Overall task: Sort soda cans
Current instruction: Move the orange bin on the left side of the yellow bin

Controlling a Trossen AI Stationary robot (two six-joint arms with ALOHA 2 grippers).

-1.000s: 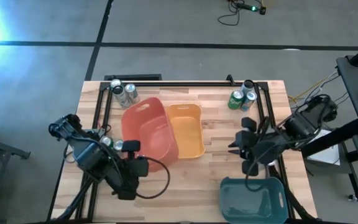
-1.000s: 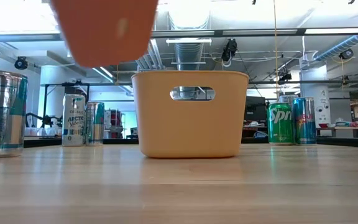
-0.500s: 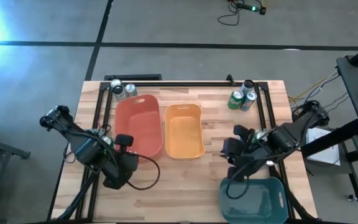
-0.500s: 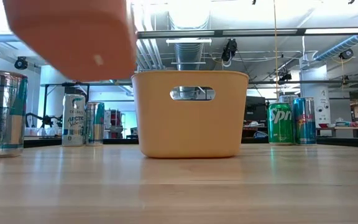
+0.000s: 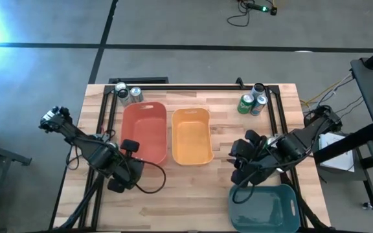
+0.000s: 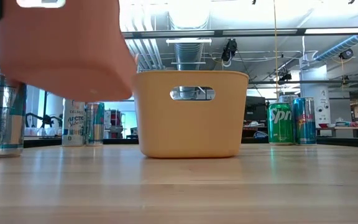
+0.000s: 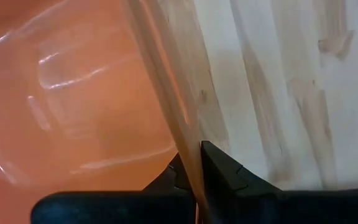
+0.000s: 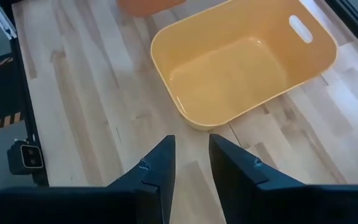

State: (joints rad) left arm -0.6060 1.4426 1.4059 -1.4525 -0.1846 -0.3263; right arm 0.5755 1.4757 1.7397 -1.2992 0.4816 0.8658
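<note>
left gripper (image 7: 194, 177) is clamped on the near rim of the red bin (image 5: 144, 129) — in its wrist view the two dark fingers (image 7: 225, 171) pinch the bin's thin wall between them, one inside, one outside. from the low camera the red bin (image 6: 64, 50) hangs clear of the wooden table (image 6: 179, 186), its underside above the tabletop and tilted a little. seen from above it lies just beside the orange bin (image 5: 192, 134), on that bin's left, their long sides nearly touching.

right gripper (image 5: 238, 169) hovers over bare wood between the orange bin and the teal bin (image 5: 264, 206), holding nothing — its fingers (image 8: 157, 165) stand a narrow gap apart, pointing toward the orange bin (image 8: 241, 62).

some soda cans sit in two clusters at the far edge of the table, and more stand nearer at the left and right sides, by the arms. three silver cans (image 5: 128, 94) stand at the far left corner, just beyond the red bin. at the far right corner a green can (image 5: 246, 103) stands touching a silver-blue can (image 5: 259, 102); in the low view these show upright side by side, green can (image 6: 280, 124) and blue can (image 6: 304, 121). all three bins look empty.
</note>
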